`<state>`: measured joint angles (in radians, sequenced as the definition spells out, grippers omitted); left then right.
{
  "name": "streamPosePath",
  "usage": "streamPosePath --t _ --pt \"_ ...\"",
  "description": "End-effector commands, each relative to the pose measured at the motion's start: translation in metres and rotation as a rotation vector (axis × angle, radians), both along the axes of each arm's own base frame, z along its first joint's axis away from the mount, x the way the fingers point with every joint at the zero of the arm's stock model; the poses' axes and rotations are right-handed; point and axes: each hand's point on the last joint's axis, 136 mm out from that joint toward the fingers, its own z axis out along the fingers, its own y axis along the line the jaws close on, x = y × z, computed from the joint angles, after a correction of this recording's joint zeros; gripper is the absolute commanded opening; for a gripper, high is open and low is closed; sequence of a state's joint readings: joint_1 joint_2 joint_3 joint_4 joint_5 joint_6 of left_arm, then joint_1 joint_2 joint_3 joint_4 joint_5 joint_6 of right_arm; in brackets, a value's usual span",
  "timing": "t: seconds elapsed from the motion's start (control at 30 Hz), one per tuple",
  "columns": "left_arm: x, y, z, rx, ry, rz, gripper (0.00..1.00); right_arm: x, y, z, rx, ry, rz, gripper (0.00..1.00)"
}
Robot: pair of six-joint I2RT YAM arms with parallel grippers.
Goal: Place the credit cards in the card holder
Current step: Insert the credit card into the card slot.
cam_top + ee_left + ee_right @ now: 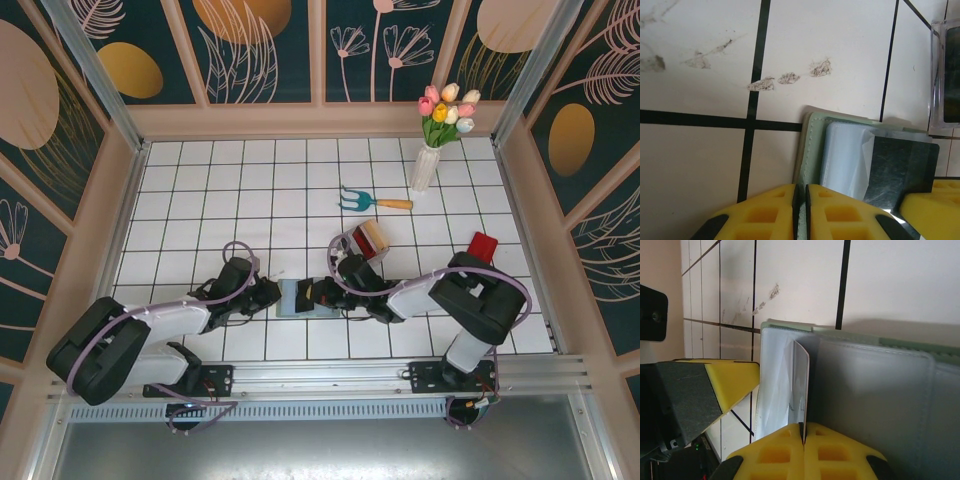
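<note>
The card holder is laid open on the white tiled table, close to the arms' bases and between the two grippers. Its pale grey-blue inside is turned up, and a sage-green border is seen around it.

The left gripper is set at the holder's left edge. Its yellow fingers are pressed almost together, and the green edge is seen running into the slit between them, but the edge is not yet pinched.

The right gripper is closed on a credit card. The card is held upright, nearly edge-on to the wrist camera, with its whitish face over the holder's inside.

In the left wrist view a dark glossy card is seen over the pale pocket, beside one of the right gripper's fingers. Whether it is the same card cannot be told.

More cards, red and beige, are kept in a small clear tray just beyond the right gripper.
</note>
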<state>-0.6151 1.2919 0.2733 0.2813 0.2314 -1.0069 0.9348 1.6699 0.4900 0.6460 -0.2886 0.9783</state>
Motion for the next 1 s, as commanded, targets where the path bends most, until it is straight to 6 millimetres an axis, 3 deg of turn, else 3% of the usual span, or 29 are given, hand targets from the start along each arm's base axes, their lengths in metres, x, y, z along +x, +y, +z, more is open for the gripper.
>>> streamPosePath --t 0.0,0.07,0.13,0.2,0.33,0.6,0.77,0.97 --pt "-0.007 -0.003 -0.008 0.009 0.039 -0.031 0.15 -0.001 0.0 -0.015 -0.045 0.024 -0.012 0.0" --pt "-0.007 -0.002 -0.009 0.013 0.041 -0.029 0.14 -0.001 0.0 -0.015 -0.055 0.022 -0.007 0.0" --pt "-0.007 -0.002 -0.009 0.014 0.043 -0.028 0.14 0.004 -0.013 -0.014 -0.09 0.003 -0.06 0.0" --pt "-0.008 -0.001 -0.009 0.014 0.042 -0.027 0.14 0.001 -0.015 -0.004 -0.044 -0.015 -0.066 0.0" --pt "-0.007 -0.004 -0.006 -0.003 0.034 -0.033 0.13 -0.005 0.003 -0.009 -0.052 0.014 0.005 0.0" --pt "-0.007 -0.005 -0.004 -0.024 0.036 -0.022 0.12 0.002 0.028 -0.01 -0.014 0.029 0.0 0.01" --pt "-0.008 0.0 -0.004 -0.009 0.033 -0.004 0.12 -0.001 0.019 -0.012 -0.059 0.03 -0.016 0.11" --pt "-0.008 0.004 -0.005 0.004 0.028 0.011 0.11 0.002 0.0 -0.006 -0.138 -0.004 -0.023 0.3"
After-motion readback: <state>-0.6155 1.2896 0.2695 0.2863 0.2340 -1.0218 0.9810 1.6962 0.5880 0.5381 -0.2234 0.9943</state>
